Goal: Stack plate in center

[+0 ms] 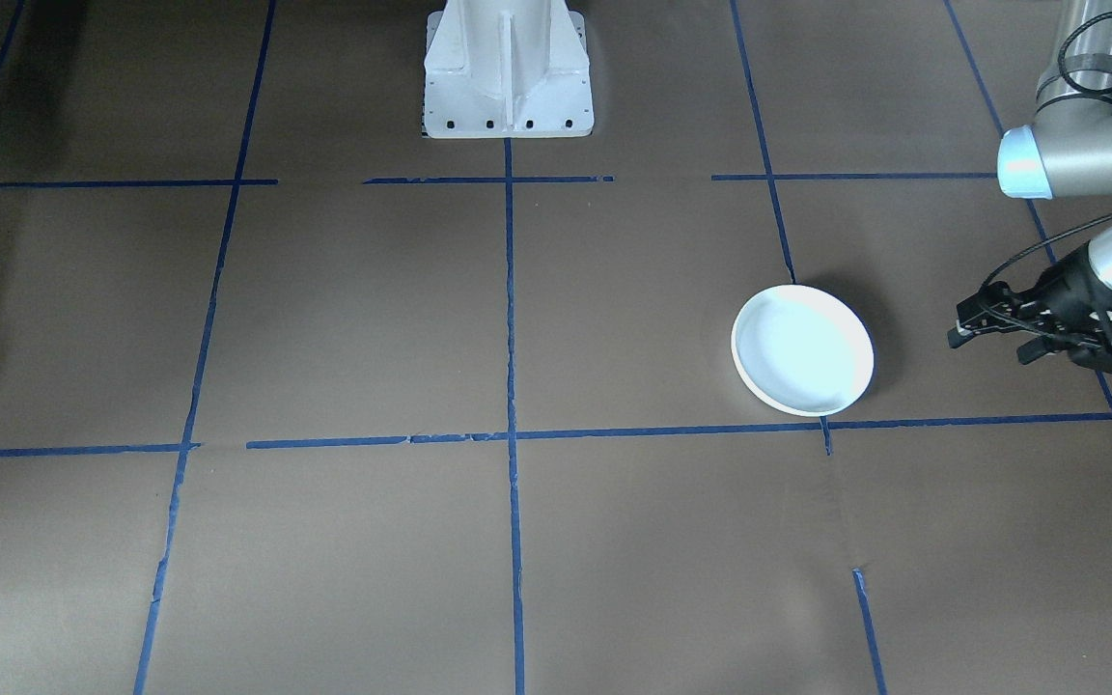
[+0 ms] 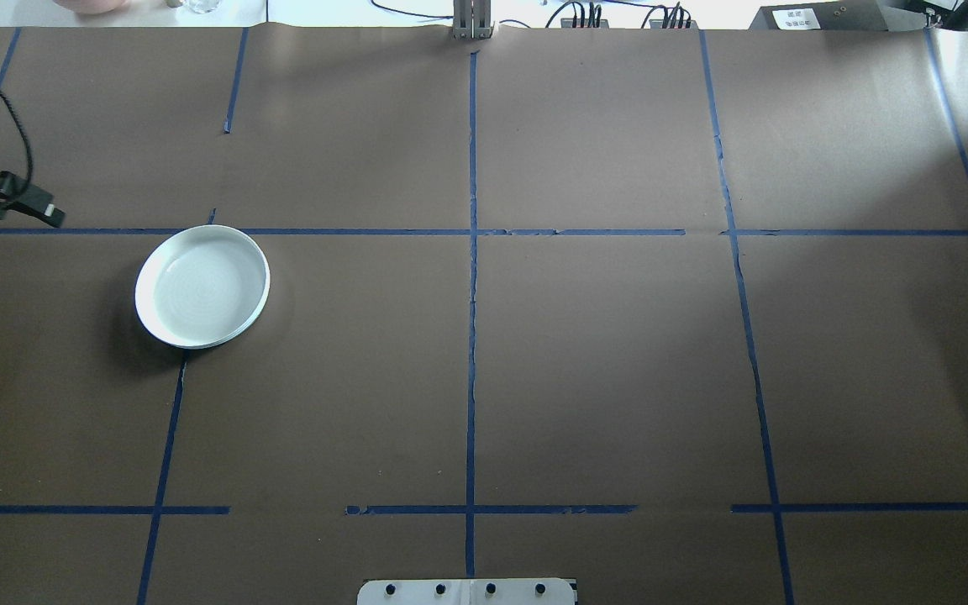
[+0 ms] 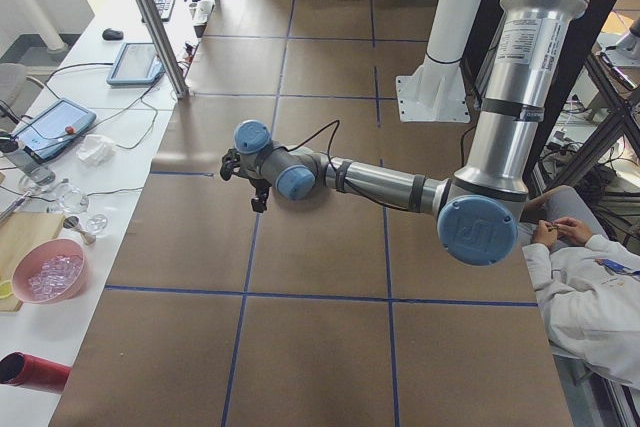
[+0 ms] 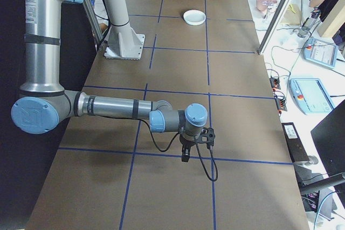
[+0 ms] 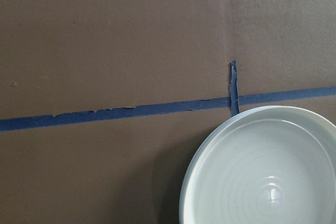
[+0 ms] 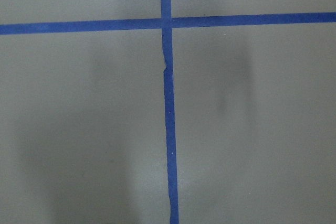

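1. Plate (image 2: 202,286): white and shallow, it lies flat in the left half of the overhead view, just below the upper horizontal tape line (image 2: 349,232) and touching it at the top rim. In the front-facing view it sits right of centre (image 1: 802,349), just above the lower horizontal line.
2. Table (image 2: 602,370): brown paper divided by blue tape into a grid. The centre crossing, where the middle vertical line meets the upper horizontal one, lies well apart from the plate. No second plate shows in any view.
3. Left gripper (image 1: 992,333): it hovers at the right edge of the front-facing view, near the plate but apart from it. Its fingers stand spread, with nothing between them. The left wrist view shows the plate's rim at lower right (image 5: 262,169), so the camera is offset from it.
4. Right gripper (image 4: 185,150): it is seen in the right side view, low in the frame and far from the plate. Whether its fingers are apart or together cannot be told.
5. Step in hand: this appears to be the approach, the plate not yet grasped.
6. Next move: it likely calls for bringing the left gripper over the near rim, lowering one finger inside and one outside, closing, then carrying the plate toward the centre.
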Available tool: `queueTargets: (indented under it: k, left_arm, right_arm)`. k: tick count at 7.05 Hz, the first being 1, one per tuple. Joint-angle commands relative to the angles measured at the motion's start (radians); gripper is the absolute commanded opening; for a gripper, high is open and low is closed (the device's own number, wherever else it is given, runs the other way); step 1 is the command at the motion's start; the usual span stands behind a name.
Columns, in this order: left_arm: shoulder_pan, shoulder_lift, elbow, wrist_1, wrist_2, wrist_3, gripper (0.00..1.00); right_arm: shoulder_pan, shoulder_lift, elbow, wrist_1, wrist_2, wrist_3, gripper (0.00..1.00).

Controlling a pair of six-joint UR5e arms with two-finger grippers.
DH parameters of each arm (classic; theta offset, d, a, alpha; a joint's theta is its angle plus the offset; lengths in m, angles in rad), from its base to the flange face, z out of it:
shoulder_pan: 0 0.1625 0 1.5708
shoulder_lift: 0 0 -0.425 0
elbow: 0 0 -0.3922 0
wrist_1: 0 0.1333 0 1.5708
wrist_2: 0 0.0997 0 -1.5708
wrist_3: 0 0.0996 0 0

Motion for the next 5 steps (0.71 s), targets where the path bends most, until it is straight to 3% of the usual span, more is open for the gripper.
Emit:
queueTargets:
  k: [1,3,5]
  left_arm:
    - [-0.198,0.060,-0.009,0.173,0.002,0.301,0.99]
    - [-0.340,0.103,-0.029,0.300,0.011,0.449,1.00]
    - [-0.360,0.175,-0.107,0.394,0.008,0.337,1.00]
  right_arm:
    - [0.000,0.000,0.000,0.000,0.000,-0.001,1.00]
    - [0.000,0.000,0.000,-0.002,0.000,0.000,1.00]
    - [0.000,0.000,0.000,-0.002,0.000,-0.001,1.00]
